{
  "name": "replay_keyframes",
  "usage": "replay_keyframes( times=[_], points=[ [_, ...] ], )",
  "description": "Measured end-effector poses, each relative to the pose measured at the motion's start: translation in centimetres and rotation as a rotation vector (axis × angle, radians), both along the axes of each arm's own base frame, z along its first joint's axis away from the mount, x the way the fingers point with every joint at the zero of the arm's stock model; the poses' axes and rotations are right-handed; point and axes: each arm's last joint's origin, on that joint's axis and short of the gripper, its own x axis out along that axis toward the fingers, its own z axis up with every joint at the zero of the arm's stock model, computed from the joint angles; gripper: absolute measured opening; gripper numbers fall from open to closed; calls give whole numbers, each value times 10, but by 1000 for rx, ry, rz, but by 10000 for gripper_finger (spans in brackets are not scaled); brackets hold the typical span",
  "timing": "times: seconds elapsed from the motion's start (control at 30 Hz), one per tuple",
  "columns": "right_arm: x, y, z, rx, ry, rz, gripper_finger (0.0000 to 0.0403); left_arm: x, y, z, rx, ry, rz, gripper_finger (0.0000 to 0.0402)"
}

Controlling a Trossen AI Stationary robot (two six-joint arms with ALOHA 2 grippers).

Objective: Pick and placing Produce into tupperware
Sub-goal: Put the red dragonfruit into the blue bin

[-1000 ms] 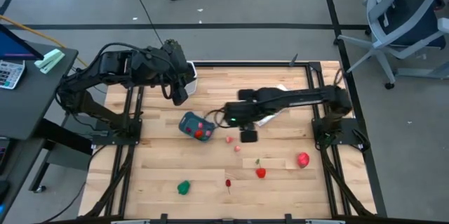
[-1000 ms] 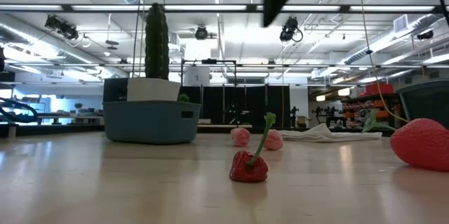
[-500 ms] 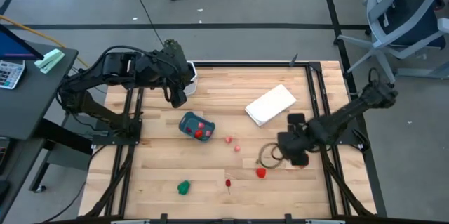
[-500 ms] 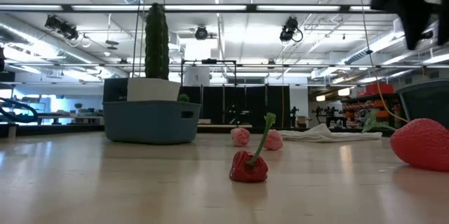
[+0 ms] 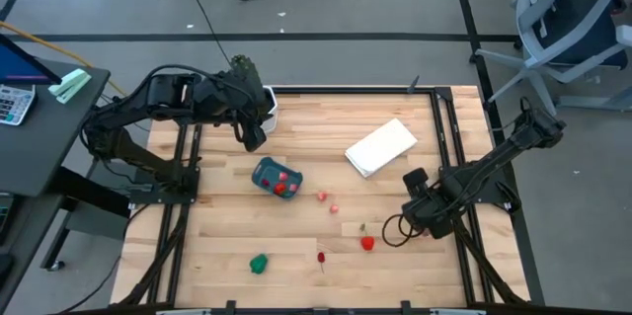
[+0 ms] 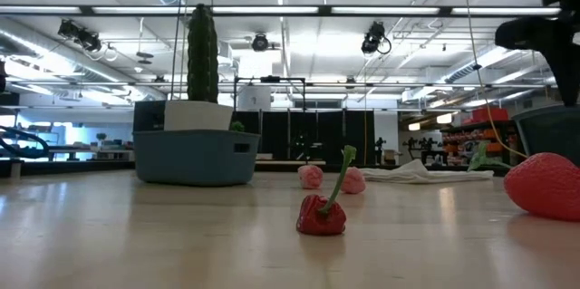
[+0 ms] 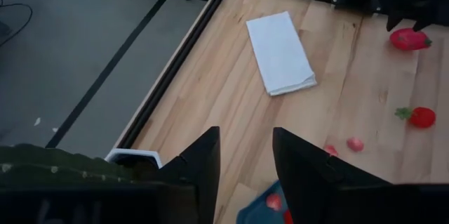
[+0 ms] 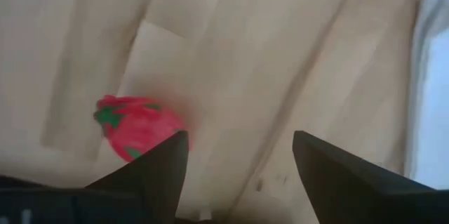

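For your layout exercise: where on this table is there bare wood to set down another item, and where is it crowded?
Bare wood lies between the blue container and the white cloth, and in the near-left corner beside the green vegetable. The near-right is crowded: small pink pieces, red pepper, and the right gripper, open over the strawberry. The left gripper, open, hangs behind the container.

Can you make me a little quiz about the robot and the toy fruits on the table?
1. True or false: the teal tupperware already has red produce inside it.
2. Which gripper is right above the big strawberry? A) left gripper B) right gripper
3. Fill in: the lone green toy lies on the ____, not in the tupperware.

Key: 1 true. 2 B; its fingers are open, and the left gripper waits open by the cactus pot. 3 table.
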Motion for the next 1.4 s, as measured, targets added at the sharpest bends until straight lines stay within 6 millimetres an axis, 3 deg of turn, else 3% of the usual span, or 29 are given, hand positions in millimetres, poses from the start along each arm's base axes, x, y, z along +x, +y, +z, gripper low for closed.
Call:
replay_keyframes(
  times=[0.17,0.3,0.57,0.73,1.07,1.4],
  points=[
    [-4,7,2,81,51,31,265,0,0,0,0,0,0,141],
    [-14,22,2,135,94,152,265,0,0,0,0,0,0,137],
    [-32,44,1,91,47,385,264,0,0,0,1,1,-1,133],
    [-27,48,-8,52,84,403,264,0,0,0,1,1,0,137],
    [-11,58,-47,-29,279,440,264,0,0,0,3,2,-2,129],
    [-1,57,-62,-55,311,460,265,0,0,0,3,2,-2,132]
  ],
)
